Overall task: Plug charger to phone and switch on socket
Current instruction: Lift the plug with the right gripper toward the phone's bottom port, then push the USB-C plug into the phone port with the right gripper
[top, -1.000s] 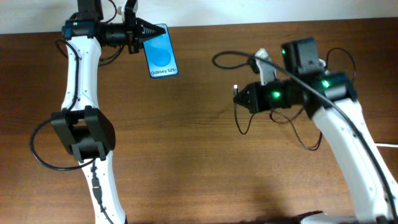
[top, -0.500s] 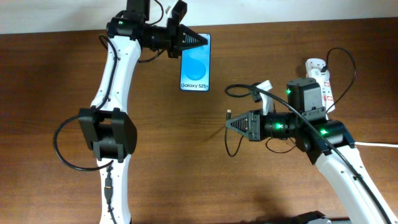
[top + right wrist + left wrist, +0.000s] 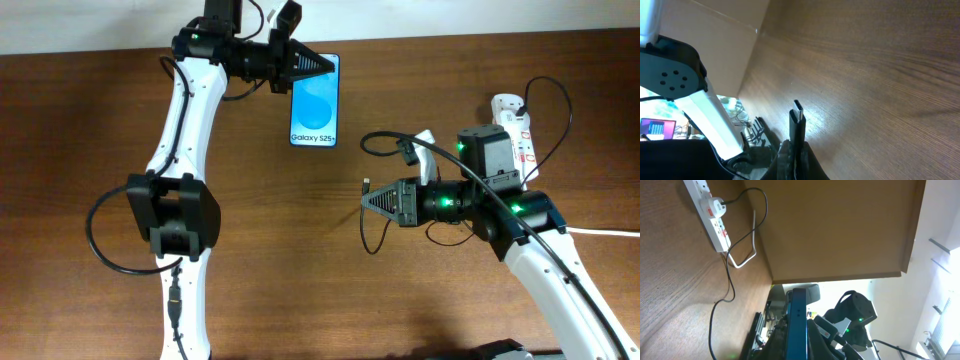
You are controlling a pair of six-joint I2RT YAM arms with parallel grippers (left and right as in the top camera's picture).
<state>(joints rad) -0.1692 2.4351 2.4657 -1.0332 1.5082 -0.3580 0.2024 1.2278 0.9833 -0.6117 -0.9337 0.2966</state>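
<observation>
My left gripper [image 3: 322,66] is shut on the phone [image 3: 314,101], held above the table at the back centre, blue "Galaxy S25" screen up. In the left wrist view the phone [image 3: 798,325] shows edge-on between the jaws. My right gripper [image 3: 368,201] is shut on the charger plug tip [image 3: 366,184], which points to the back, well below and right of the phone. The wrist view shows the plug [image 3: 797,120] sticking out of the shut jaws. The thin black charger cable [image 3: 385,141] loops back to the white socket [image 3: 514,125] at the right.
The socket strip [image 3: 710,210] with a white plug and thick white cord [image 3: 747,255] lies near the table's far right edge. The right arm's own black cables hang over its body [image 3: 500,200].
One second ago the phone was further left and the right gripper higher. The left arm carried the phone right; the right gripper came down and left. Little has moved in the last half second.
</observation>
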